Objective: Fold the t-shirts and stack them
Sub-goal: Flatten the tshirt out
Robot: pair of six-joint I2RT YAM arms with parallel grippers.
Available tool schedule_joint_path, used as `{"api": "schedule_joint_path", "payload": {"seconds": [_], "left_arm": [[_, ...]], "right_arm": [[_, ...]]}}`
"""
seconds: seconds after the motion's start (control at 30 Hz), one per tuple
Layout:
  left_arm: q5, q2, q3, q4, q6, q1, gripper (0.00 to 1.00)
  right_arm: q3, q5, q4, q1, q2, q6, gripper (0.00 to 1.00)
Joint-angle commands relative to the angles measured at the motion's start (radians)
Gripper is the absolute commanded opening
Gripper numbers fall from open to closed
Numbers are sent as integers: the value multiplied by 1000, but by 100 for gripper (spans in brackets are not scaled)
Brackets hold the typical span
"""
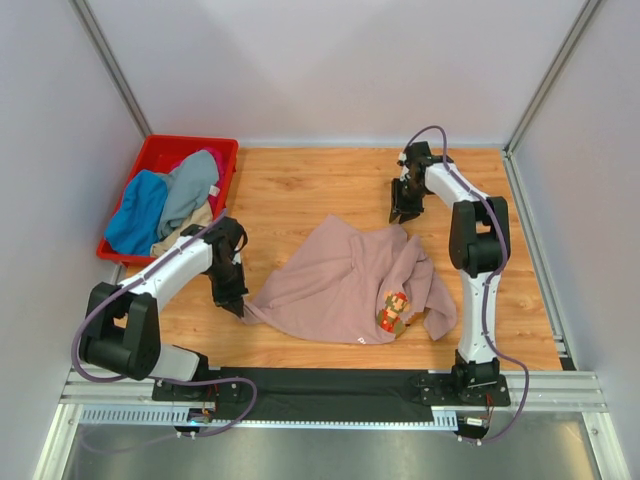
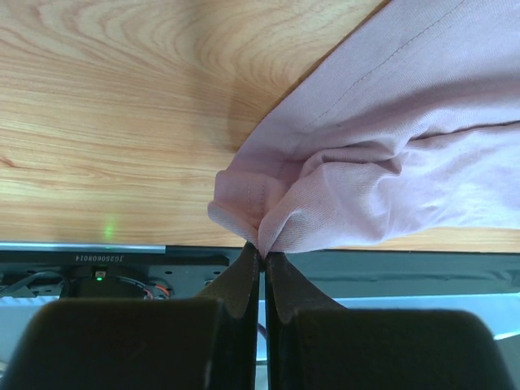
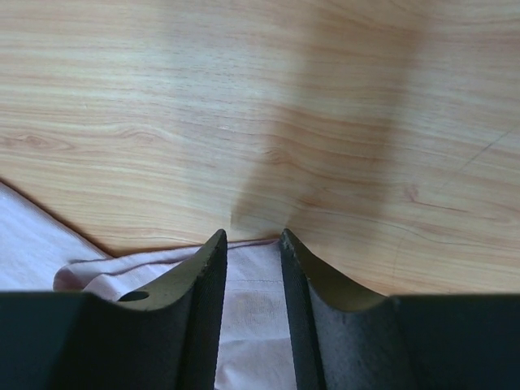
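A dusty-pink t-shirt (image 1: 340, 285) lies crumpled on the wooden table, its pixel print (image 1: 393, 312) facing up near the front right. My left gripper (image 1: 232, 300) is shut on the shirt's left corner; in the left wrist view the cloth (image 2: 390, 146) bunches right at the closed tips of that gripper (image 2: 264, 250). My right gripper (image 1: 405, 212) is at the shirt's far edge. In the right wrist view this gripper (image 3: 252, 236) has its jaws apart, straddling the hem, and flat pink cloth (image 3: 252, 292) lies unpinched between them.
A red crate (image 1: 150, 160) at the back left holds a blue shirt (image 1: 140, 215), a grey one (image 1: 190, 190) and other cloth. A black mat (image 1: 330, 385) runs along the near edge by the arm bases. White walls enclose the table.
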Motion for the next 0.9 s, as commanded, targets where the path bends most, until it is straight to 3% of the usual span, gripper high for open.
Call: {"api": "schedule_joint_path", "payload": {"seconds": [0.0,0.6,0.7,0.73,0.8,0.87], "left_arm": [[-9,-28,45,-16,14,-2,0],[-12,-35,34,-11,13,-4,0],[-19,-34,43,-10,11,-2,0],[-23,-32,63,-11,8,-4,0],[-45,-32,100,-26,7,-2,0],[-97,-38,198,-81,7,-4,0]], "right_arm": [[-42,36,9,1,-16,-35,36],[-158,-56,67,-19,-59,-49,33],[-148,-117,115,-17,-59,-33,20],[-131,-119,116,-19,-62,-29,8],[-99,-79,83,-17,-100,-11,0],[-54,24,54,-19,-221,-3,0]]}}
